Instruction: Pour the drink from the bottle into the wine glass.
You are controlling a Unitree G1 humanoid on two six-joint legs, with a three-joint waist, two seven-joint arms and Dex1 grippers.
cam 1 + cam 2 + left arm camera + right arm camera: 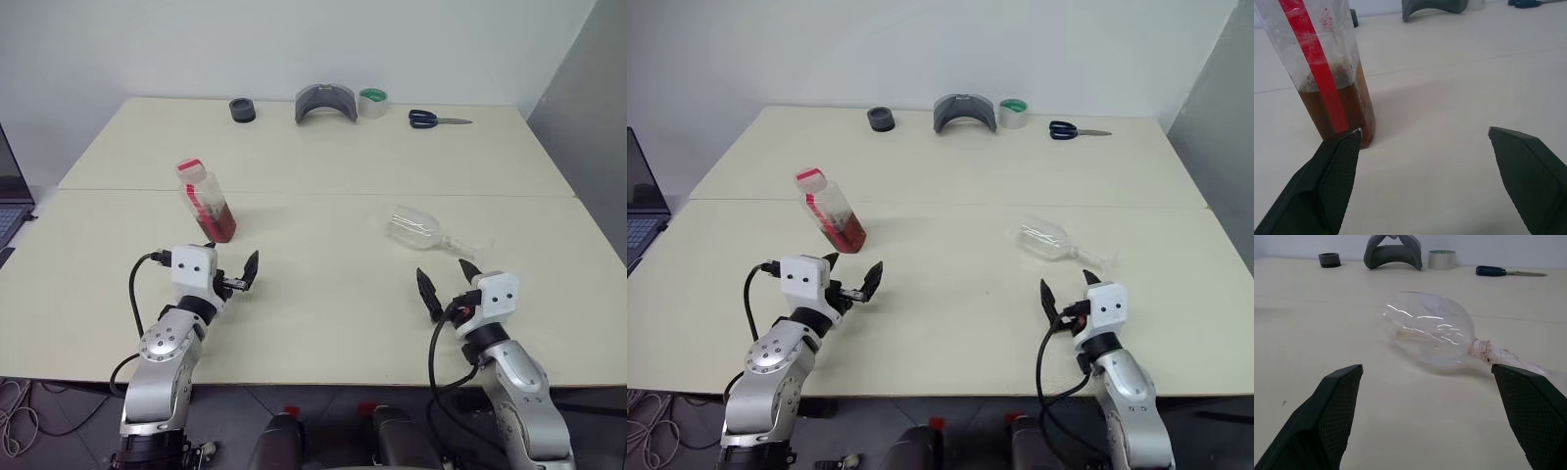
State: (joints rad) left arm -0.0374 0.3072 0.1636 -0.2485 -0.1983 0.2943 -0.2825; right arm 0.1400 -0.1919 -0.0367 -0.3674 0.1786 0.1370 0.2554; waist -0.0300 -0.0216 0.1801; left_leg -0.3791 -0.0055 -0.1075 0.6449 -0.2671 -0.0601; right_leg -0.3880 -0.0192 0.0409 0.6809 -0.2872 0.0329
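The bottle point(204, 196) stands on the table at the left, capped pale red, with a red strip down its side. The reddish-brown drink point(1354, 105) fills its lower part. Just short of it my left gripper point(231, 261) is open, and the bottle sits off toward one finger point(1334, 171) rather than between the two. The wine glass point(419, 228) lies on its side at the right, empty, with its stem point(1488, 351) pointing right. My right gripper point(448, 282) is open a little in front of the glass and does not touch it.
Along the far edge lie a black roll point(242, 110), a grey curved piece point(325, 102), a roll of tape point(372, 102) and blue-handled scissors point(436, 119). A laptop point(10, 201) sits past the left edge. A seam point(323, 193) crosses between two tabletops.
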